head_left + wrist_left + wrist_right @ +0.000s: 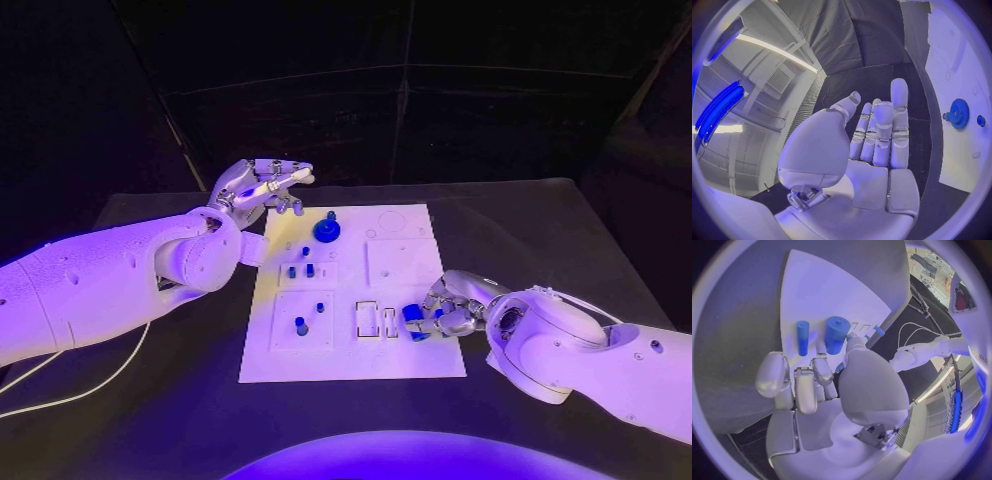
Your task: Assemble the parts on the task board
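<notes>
The black surface [534, 225] spreads wide under it all, and dead centre lies the white task board [353, 365], long side running from six to twelve o'clock. At the board's ten o'clock corner, the left robot hand [260, 186] hangs off the board's edge; in its wrist view the fingers [898, 115] stand out straight with nothing in them, a part-open and idle hand. Over at four o'clock on the board, the right robot hand [450, 305] sits low at the board's edge, fingers curled in close by two blue cylinders [826, 336]; whether it actually grips one, I cannot tell, as the fingers reach up to them in the wrist view but contact is unclear. Up near twelve o'clock on the board lies the blue gear [327, 229], flat on its spot, seen again from the left wrist. Smaller now: little blue pegs [300, 268] dot the board's left side, and another blue peg [300, 325] stands toward seven o'clock.
</notes>
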